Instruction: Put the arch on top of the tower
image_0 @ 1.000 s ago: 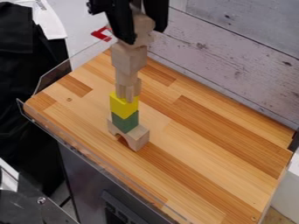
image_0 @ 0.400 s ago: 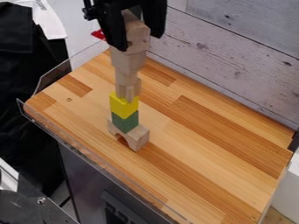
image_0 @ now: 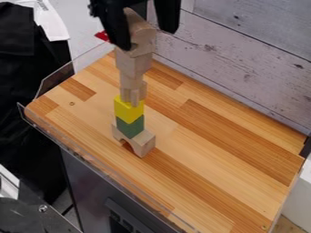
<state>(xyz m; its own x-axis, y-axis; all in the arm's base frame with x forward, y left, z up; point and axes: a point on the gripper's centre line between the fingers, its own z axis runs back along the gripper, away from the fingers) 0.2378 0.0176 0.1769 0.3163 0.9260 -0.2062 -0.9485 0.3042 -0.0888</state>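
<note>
And there's the arch [image_0: 141,35] atop the tower [image_0: 133,62], the end effector [image_0: 148,40] spread wide about it and gripping nothing, a probably light, rigid, smooth piece, best pinched squarely across its sides, since one nudge could topple everything!

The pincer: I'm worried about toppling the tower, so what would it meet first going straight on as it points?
Probably the wooden arch on top of the tower, seen between the fingers of the open pincer; depth is unclear, so a finger might touch the block below first.
</note>
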